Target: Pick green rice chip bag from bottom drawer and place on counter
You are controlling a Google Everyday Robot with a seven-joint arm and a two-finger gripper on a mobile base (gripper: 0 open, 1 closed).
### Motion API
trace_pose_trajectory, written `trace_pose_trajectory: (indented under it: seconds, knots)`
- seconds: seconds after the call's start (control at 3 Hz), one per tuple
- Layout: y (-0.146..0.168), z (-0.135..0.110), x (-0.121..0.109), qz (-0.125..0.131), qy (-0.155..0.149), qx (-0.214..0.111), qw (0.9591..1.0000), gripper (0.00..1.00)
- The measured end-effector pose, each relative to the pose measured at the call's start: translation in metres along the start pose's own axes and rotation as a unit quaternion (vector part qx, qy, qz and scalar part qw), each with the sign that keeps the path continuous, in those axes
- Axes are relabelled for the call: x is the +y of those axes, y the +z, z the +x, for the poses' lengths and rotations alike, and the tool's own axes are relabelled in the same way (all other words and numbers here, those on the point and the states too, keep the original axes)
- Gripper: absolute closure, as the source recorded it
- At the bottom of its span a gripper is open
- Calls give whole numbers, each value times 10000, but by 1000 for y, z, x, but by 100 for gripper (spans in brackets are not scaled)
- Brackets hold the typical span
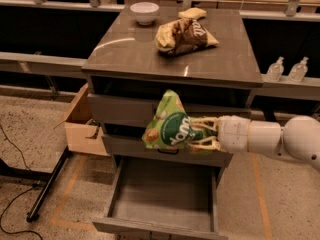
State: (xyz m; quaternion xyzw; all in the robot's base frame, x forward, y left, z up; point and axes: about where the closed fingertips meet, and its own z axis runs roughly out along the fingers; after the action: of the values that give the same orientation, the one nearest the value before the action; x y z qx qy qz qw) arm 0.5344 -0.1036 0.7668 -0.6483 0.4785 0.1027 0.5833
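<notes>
Jaws of the white two-finger gripper [199, 132] are clamped on the small light-green glossy snack bag [167, 126]. Wide grey bottom drawer [165, 191] is seen open below them, glossy grey-brown counter [130, 49] above.

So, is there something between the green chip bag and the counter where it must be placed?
Nothing visible blocks it. The gripper holds the green rice chip bag in front of the upper drawers, below the counter edge. On the counter, the brown snack bag and white bowl sit toward the back; the front part is bare.
</notes>
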Motion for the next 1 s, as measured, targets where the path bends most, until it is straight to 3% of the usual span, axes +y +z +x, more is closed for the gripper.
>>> trace_pose_trajectory:
  seconds: [0.33,0.67,1.0]
  knots:
    - [-16,-45,-63,133,-504,27,9986,100]
    - [-10,-75,-113,269,-1231,245,9917,100]
    - [9,-81,-176,665,-1899,558,9780,100]
